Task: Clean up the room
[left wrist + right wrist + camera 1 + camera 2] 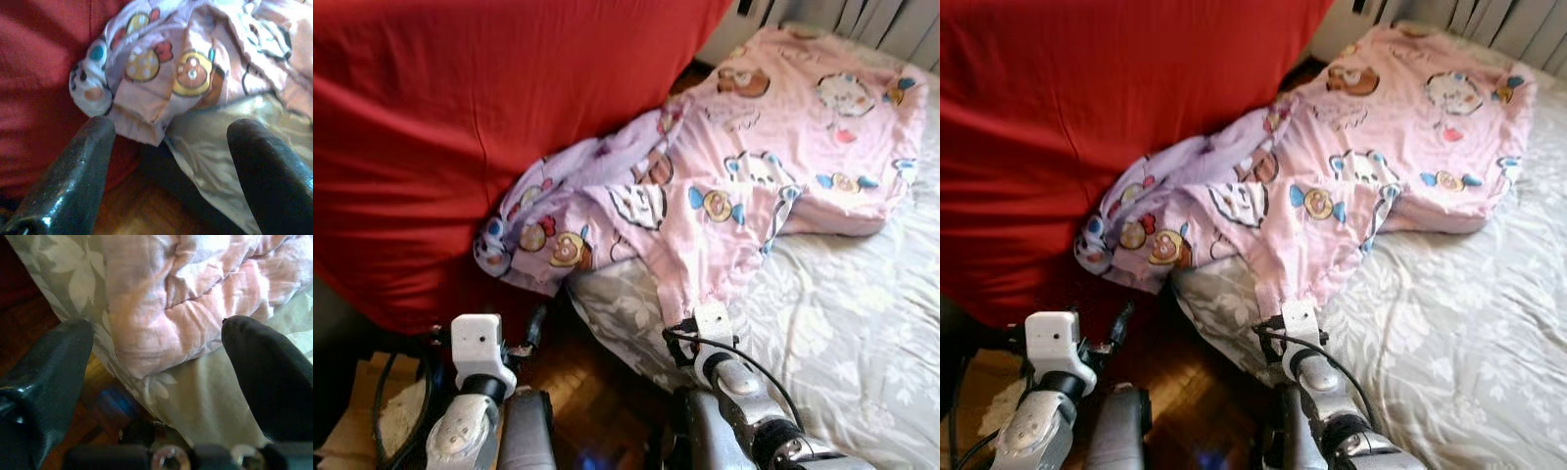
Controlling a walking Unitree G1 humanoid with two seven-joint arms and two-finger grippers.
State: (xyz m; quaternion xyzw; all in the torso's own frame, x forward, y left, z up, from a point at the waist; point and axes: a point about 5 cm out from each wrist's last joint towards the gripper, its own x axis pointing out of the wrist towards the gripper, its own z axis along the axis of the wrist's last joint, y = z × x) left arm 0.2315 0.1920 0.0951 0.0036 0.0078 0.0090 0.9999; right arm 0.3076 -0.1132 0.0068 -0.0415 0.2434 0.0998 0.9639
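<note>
A pink blanket with cartoon prints lies crumpled across the corner of a bed with a grey flowered sheet. Its lilac end spills off the bed edge against a big red cover. My left gripper is open, high over the floor, and points at the hanging lilac corner without touching it. My right gripper is also open, right at the mattress edge. The blanket's pink hem lies just ahead of its fingers, and nothing is held.
The red cover rises like a wall on the left, close to the bed. A narrow strip of wooden floor runs between them. Black cables loop by my left arm. A small patch of blue light lies on the floor by the bed edge.
</note>
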